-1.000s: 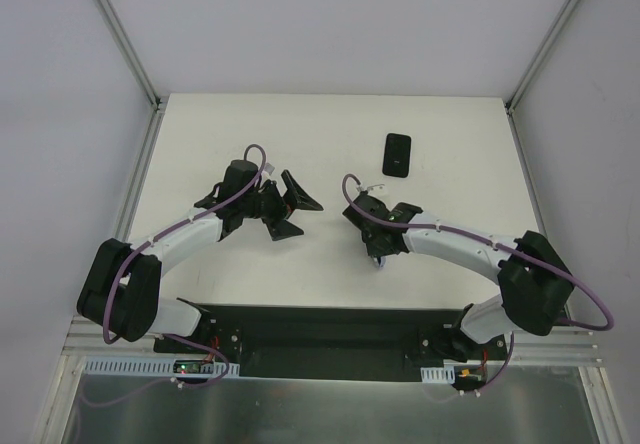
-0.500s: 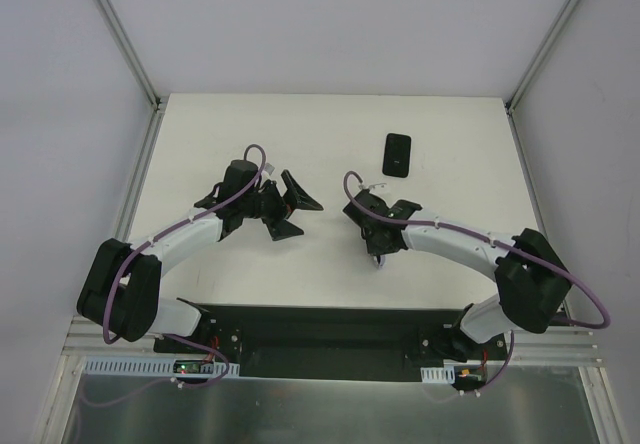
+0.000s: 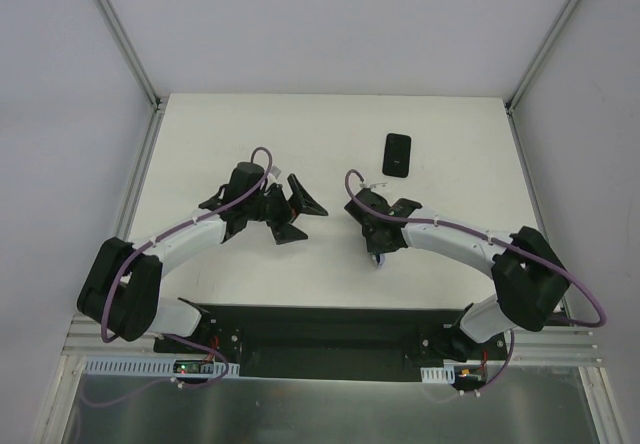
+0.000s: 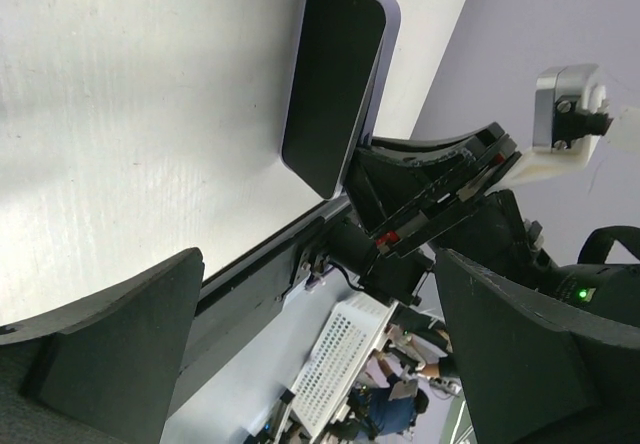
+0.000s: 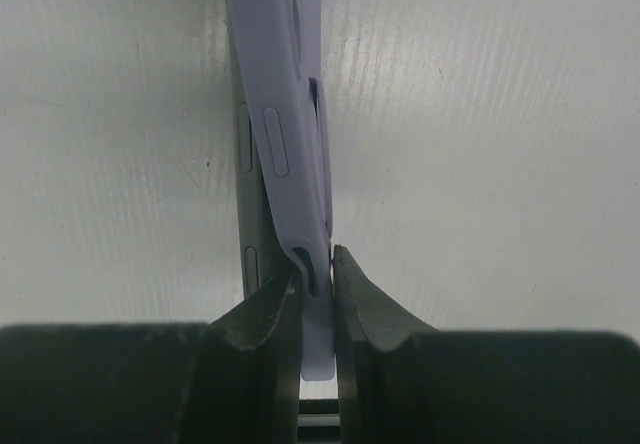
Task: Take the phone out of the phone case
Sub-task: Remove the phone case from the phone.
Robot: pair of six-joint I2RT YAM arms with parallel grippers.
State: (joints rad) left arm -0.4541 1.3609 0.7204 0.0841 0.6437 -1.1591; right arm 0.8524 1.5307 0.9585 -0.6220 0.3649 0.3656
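The phone [image 5: 243, 154] stands on its edge on the table, dark grey with side buttons showing. Its lilac phone case [image 5: 290, 114] is peeled away from it at the near end. My right gripper [image 5: 318, 256] is shut on that loose end of the case, one finger between case and phone. In the left wrist view the dark screen of the phone [image 4: 333, 79] shows, rimmed by the lilac phone case [image 4: 385, 24], with the right gripper [image 4: 400, 199] below it. My left gripper [image 3: 312, 221] hangs open and empty left of the right gripper [image 3: 373, 241]. A bit of the phone case [image 3: 378, 260] shows from above.
A black phone-shaped slab [image 3: 397, 154] lies flat at the back of the white table [image 3: 230, 134]. Metal frame posts [image 3: 120, 34] rise at the table's far corners. The arms' base plate [image 3: 320, 329] runs along the near edge.
My left arm has moved a little to the right, toward the right gripper, its jaws still wide. The right gripper has barely shifted and keeps its hold on the case.
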